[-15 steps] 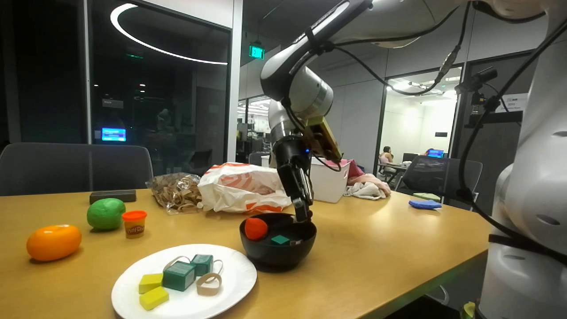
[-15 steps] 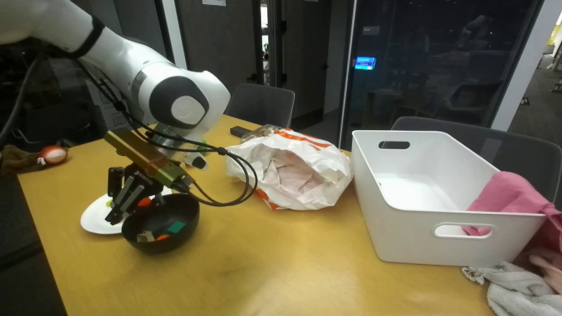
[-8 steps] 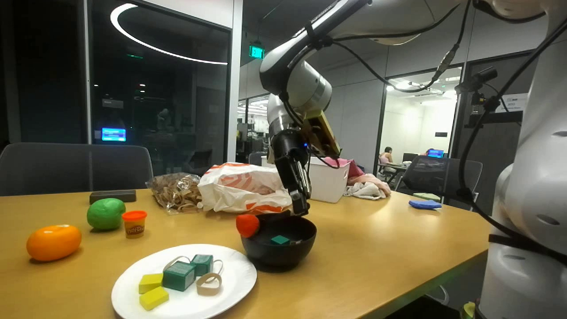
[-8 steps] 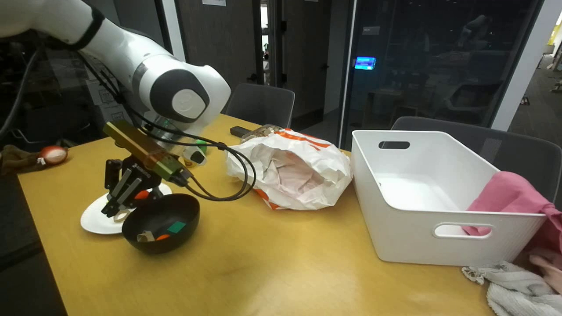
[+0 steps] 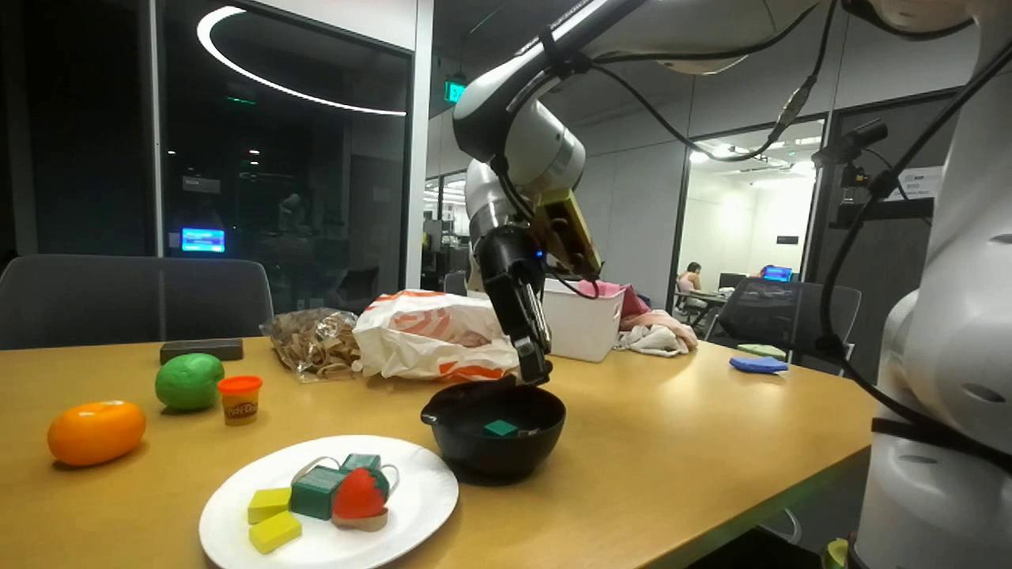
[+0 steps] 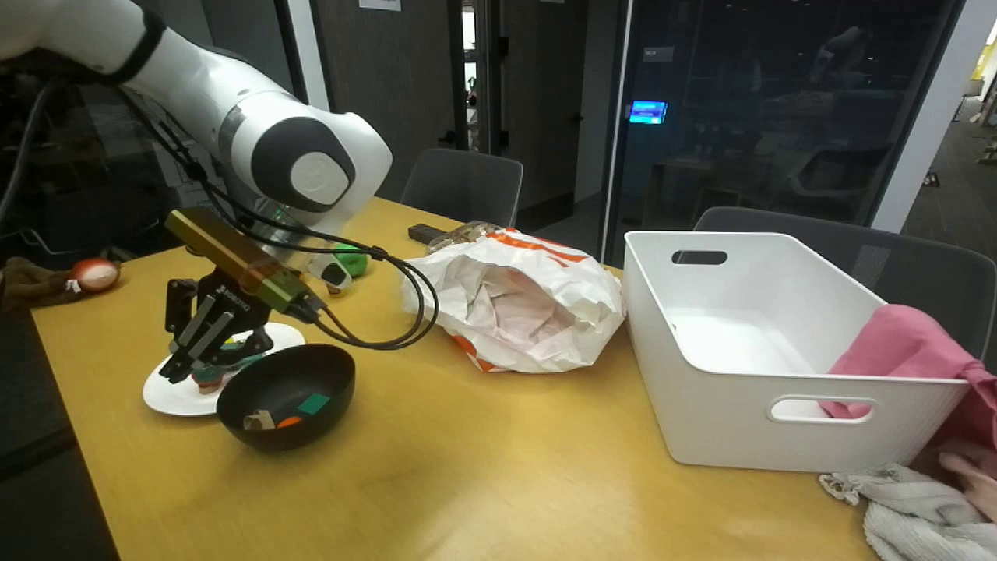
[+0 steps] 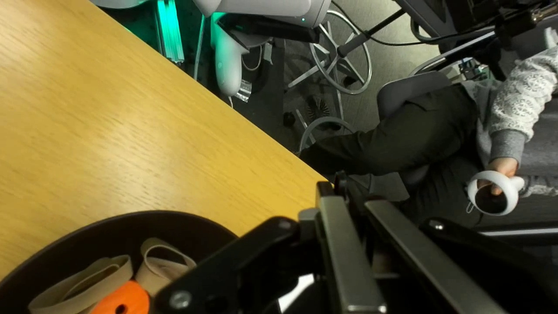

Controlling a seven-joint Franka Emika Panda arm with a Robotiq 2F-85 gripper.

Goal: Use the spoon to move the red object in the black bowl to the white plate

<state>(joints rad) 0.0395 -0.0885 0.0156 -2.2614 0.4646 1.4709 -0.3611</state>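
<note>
The red object (image 5: 360, 494), a strawberry-like piece, lies on the white plate (image 5: 419, 521) against teal blocks and a beige band. The black bowl (image 5: 490, 458) stands beside the plate and also shows in the wrist view (image 7: 144, 218). My gripper (image 5: 535, 371) is above the bowl's rim, shut on the dark spoon (image 5: 432, 414). The spoon reaches across the bowl, with its end past the rim on the plate side; nothing shows in it. In an exterior view my gripper (image 6: 181, 370) hides part of the plate. In the wrist view the fingers (image 7: 344, 192) are close together.
The bowl holds a teal block (image 6: 314, 403), beige bands (image 7: 161, 266) and an orange piece (image 7: 124, 301). Yellow blocks (image 5: 275, 531) lie on the plate. An orange fruit (image 5: 96, 433), green fruit (image 5: 188, 382), tub (image 5: 240, 401), white bag (image 5: 435, 336) and white bin (image 6: 779, 421) stand around.
The red object has gone from the spoon's end at the bowl's rim down onto the plate. My gripper has moved slightly up and toward the plate, still holding the spoon.
</note>
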